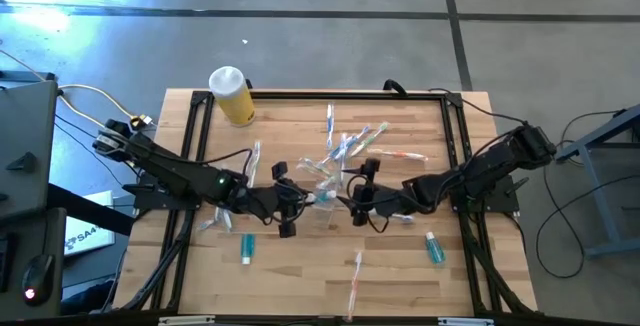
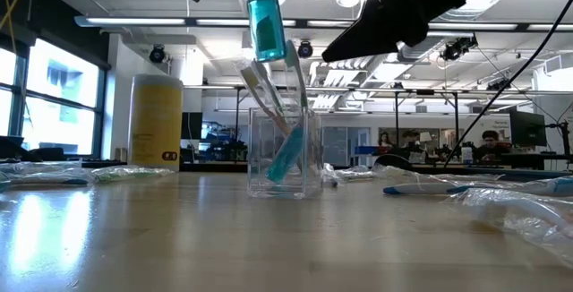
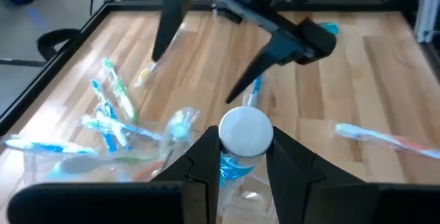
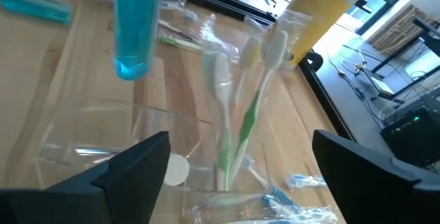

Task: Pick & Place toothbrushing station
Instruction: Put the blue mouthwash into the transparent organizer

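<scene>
Standing at the middle of the wooden table [image 1: 300,266], the small clear plastic cup [image 2: 286,153] holds pale see-through toothbrushes [image 2: 269,90] and a tube; just above it the left gripper [image 3: 237,157] pinches a small teal white-capped tube [image 2: 266,25], the right gripper [image 4: 237,165] beside the cup, jaws spread wide, a yellow bottle [image 2: 156,120] beyond

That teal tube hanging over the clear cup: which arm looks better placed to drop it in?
Probably the left. Its gripper grips the teal tube directly above the clear cup. The right gripper stands open beside the cup, holding nothing.
</scene>
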Motion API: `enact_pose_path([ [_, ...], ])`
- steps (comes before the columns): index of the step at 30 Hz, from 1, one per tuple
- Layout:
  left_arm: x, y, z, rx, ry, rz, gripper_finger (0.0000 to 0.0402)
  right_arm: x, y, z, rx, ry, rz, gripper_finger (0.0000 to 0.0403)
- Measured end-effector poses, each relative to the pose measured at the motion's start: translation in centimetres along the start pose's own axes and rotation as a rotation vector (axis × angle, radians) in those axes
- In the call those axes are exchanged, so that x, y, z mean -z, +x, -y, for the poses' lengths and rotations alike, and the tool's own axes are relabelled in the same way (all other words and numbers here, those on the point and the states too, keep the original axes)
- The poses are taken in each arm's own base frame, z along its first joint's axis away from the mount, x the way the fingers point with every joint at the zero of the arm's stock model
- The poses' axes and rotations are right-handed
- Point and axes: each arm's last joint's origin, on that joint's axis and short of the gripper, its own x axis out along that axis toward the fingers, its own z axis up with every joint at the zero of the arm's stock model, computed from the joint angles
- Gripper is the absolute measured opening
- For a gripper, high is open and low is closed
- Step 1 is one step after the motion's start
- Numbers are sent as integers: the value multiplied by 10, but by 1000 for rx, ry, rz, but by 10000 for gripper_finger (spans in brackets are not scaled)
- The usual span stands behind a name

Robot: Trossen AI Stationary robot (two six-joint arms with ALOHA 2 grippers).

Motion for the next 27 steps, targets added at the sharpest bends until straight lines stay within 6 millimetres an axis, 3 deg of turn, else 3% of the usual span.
enact_pose_path([
  [8, 20, 14, -14, -45, -52, -6, 81, 5, 0, 0, -3, -36, -42, 324],
  [21, 41, 29, -30, -37, -107, 28, 81, 8, 4, 7, 64, -9, -79, 326],
  [27, 47, 46, -23, -12, -77, 38, 81, 8, 4, 7, 63, -9, -78, 326],
])
